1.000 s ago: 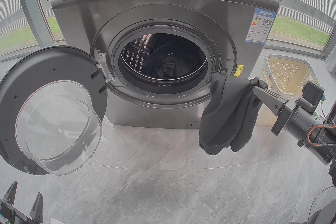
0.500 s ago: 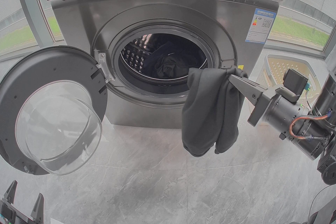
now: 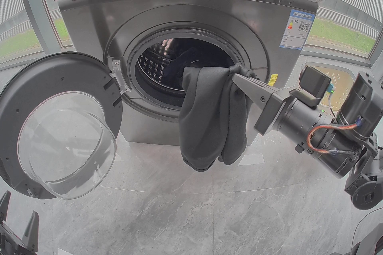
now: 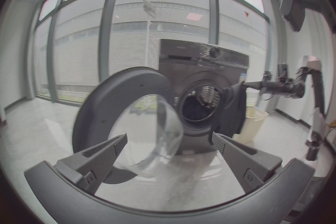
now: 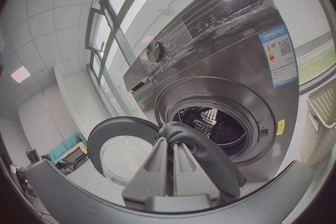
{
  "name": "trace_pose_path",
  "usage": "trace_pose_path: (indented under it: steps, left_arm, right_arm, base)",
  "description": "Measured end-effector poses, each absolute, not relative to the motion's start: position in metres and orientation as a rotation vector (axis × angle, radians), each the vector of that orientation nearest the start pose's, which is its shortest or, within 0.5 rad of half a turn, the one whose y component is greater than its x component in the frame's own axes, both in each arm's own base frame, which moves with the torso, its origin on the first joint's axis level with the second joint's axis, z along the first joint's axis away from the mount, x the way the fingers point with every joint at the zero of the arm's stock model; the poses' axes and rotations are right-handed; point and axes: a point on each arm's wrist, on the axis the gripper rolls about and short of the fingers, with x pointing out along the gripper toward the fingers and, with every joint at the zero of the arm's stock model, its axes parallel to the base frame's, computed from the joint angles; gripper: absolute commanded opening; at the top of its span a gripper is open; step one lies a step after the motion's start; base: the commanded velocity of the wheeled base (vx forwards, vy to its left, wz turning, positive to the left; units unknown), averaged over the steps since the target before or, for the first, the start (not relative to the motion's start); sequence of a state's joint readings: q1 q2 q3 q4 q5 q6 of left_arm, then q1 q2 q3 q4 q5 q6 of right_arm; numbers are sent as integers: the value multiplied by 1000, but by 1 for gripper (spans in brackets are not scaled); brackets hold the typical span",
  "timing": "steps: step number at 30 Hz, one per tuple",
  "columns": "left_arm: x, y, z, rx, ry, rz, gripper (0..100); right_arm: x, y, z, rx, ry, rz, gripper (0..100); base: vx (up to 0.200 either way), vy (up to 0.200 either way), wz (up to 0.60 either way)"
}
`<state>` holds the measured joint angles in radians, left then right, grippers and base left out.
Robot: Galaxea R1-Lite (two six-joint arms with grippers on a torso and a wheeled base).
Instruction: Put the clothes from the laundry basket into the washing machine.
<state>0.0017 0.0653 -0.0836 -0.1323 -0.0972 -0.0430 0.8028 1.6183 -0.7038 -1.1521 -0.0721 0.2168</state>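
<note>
A dark grey garment hangs from my right gripper, which is shut on its top edge just in front of the washing machine's round opening. The same garment drapes over the shut right gripper in the right wrist view, and it also hangs before the drum in the left wrist view. Dark clothes lie inside the drum. The laundry basket stands to the right of the machine, partly hidden by my right arm. My left gripper is open and held up well above the floor at the left.
The machine's door is swung wide open to the left, its glass bowl facing out. Grey tiled floor stretches in front of the machine. Windows run behind the machine.
My right gripper has carried the garment leftward and up, from beside the basket to right in front of the drum opening. The left gripper has risen slightly in the head view.
</note>
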Motion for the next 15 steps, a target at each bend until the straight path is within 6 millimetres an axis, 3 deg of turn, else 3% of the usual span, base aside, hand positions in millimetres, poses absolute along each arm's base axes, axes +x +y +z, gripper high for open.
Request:
trace_pose_path:
  steps: [9, 15]
  left_arm:
    - [-5, -10, 134, -76, 7, -520, 100]
    - [21, -14, 142, -98, 124, -637, 100]
  right_arm:
    - [208, 213, 231, 333, -191, 747, 0]
    - [215, 219, 230, 341, -213, 744, 0]
  base:
    - [0, 0, 0]
    - [0, 0, 0]
